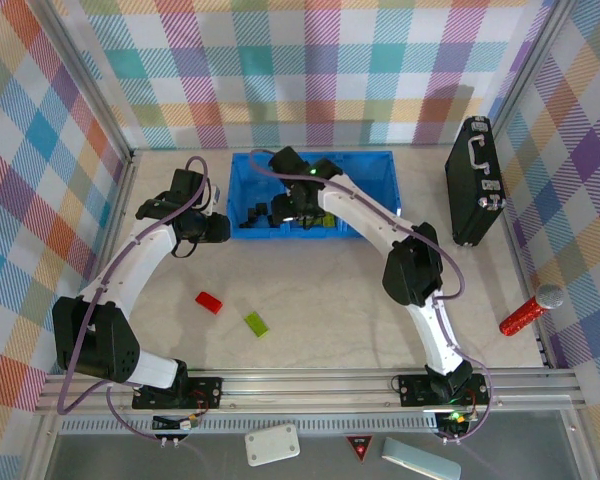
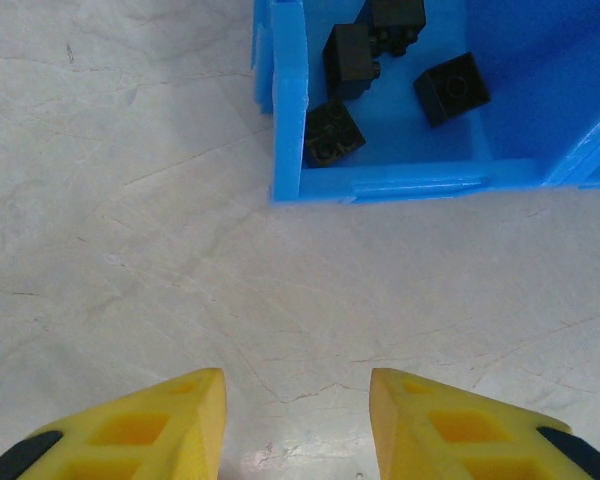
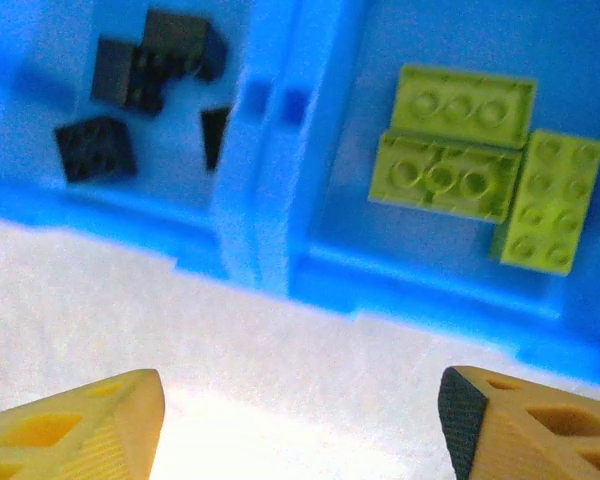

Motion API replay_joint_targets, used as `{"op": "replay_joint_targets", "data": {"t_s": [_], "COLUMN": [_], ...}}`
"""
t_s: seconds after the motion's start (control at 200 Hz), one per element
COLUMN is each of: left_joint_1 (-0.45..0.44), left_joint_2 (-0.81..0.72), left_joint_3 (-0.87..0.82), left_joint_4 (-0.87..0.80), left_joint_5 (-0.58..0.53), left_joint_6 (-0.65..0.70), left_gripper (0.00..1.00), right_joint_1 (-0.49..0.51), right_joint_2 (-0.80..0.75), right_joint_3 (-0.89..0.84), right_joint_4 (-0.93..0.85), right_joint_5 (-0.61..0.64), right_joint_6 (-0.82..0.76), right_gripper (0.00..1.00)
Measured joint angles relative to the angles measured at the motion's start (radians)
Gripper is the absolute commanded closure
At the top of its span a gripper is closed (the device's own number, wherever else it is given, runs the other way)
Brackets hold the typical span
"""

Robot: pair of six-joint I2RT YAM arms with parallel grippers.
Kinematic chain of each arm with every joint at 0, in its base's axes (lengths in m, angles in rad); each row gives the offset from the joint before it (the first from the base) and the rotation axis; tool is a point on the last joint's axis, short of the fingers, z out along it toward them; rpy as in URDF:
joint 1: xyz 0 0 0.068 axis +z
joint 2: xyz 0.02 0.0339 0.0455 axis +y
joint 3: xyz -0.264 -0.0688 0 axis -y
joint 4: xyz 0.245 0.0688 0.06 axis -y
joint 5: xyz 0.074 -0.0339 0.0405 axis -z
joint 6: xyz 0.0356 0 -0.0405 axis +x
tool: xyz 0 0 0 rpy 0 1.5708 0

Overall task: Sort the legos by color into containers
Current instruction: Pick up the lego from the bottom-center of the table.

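We see the long blue bin [image 1: 365,172] lying across the far half of the counter [image 1: 320,290]. Its left compartment [image 2: 400,140] holds the black bricks [image 2: 333,135], four of them by our count from the left wrist view, loose and at odd angles; its middle compartment [image 3: 430,40] holds three lime-green bricks [image 3: 442,178], two lying lengthwise side by side and touching, the third turned crosswise against their right ends, only the third studs up.

Two bricks lie outside the bin on the open counter, well in front of it: a red brick [image 1: 209,302] and, to its right and slightly nearer the arm bases, a lone lime-green brick [image 1: 256,323]; they are near each other but apart.

The left gripper [image 2: 298,420] hangs over bare counter just off the bin's near left corner; its jaws stand a little apart and we find nothing between them. The right gripper [image 3: 300,420] hangs over the bin's near wall, about where the divider [image 3: 265,150] separates the black bricks from the green ones; its jaws are spread wide and hold nothing.

At the right edge of the counter a black case [image 1: 475,180] stands on edge; nearer the arm bases stands a red glittery stick [image 1: 530,312].
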Motion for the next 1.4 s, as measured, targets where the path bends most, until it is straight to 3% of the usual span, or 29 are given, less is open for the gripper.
{"op": "replay_joint_targets", "data": {"t_s": [0.29,0.64,0.845,1.4], "left_joint_1": [0.028,0.222,0.287,0.318], "left_joint_2": [0.006,0.007,0.007,0.006], "left_joint_3": [0.000,0.001,0.001,0.001], "left_joint_4": [-0.002,-0.005,-0.005,-0.004], "left_joint_5": [-0.016,0.008,0.023,0.049], "left_joint_6": [-0.003,-0.034,-0.047,-0.053], "left_gripper": [0.58,0.58,0.57,0.57], "right_joint_1": [0.144,0.322,0.393,0.454], "right_joint_2": [-0.082,-0.113,-0.082,0.081], "right_joint_3": [-0.164,-0.255,-0.235,-0.202], "right_joint_4": [-0.015,-0.022,-0.022,-0.013], "right_joint_5": [0.002,-0.002,-0.018,-0.044], "right_joint_6": [0.027,0.117,0.166,0.199], "right_gripper": [0.30,0.31,0.33,0.41]}}
